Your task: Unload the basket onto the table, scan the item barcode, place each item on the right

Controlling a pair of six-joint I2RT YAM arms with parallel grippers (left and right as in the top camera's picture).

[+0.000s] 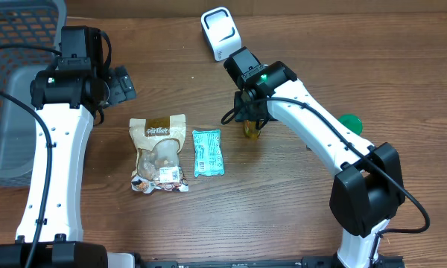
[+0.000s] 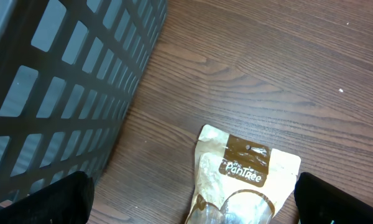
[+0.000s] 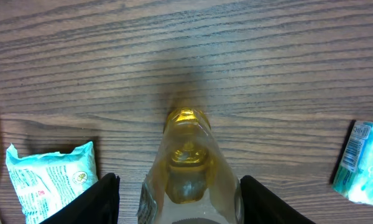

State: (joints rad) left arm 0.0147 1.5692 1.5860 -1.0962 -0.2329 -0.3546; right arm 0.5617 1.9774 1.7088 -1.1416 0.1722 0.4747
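A mock shop checkout: white barcode scanner [image 1: 219, 31], grey plastic basket [image 1: 4, 134], snack pouch [image 1: 159, 152] and wipes packet [image 1: 207, 152] on a wood-grain surface [image 1: 283, 216].

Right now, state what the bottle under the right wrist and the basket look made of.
Bottle: probably clear plastic, possibly glass; glossy and see-through, with yellowish contents and a gold cap. Basket: apparently moulded grey plastic, matte, with open lattice walls.

The right gripper [image 3: 179, 200] pointed down over the bottle [image 3: 186, 134], jaws parted, one finger on each side, with a gap showing on one side. The left gripper [image 2: 193, 200] hung well left of the bottle, jaws spread wide.
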